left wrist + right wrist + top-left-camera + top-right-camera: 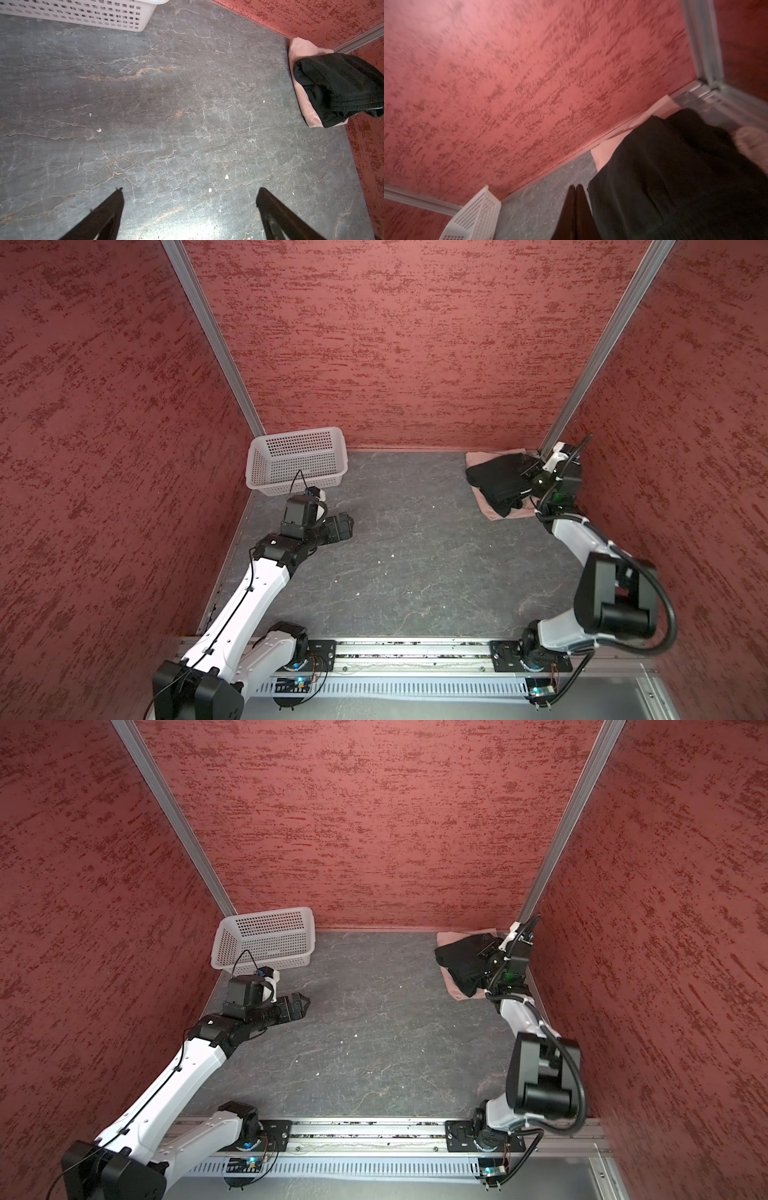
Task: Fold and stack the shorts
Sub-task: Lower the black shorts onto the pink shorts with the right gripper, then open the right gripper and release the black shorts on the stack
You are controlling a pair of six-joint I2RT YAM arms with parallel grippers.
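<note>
The black shorts (496, 481) (461, 965) lie folded on top of the dusty pink shorts (489, 512) (457, 992) in the far right corner of the table. The left wrist view shows the black pair (336, 87) covering most of the pink pair (301, 49). My right gripper (527, 475) (486, 955) hovers over the stack's right side. In the right wrist view it (576, 186) is shut with nothing between its fingers, beside the black shorts (675, 176) and pink shorts (608, 151). My left gripper (347, 522) (305, 1002) (189, 189) stands open and holds nothing above bare table.
A white perforated basket (297, 433) (266, 915) (83, 14) (475, 212) stands in the far left corner, just behind my left wrist. Red textured walls close in the dark marbled table (415, 551) on three sides. Small white crumbs dot its middle.
</note>
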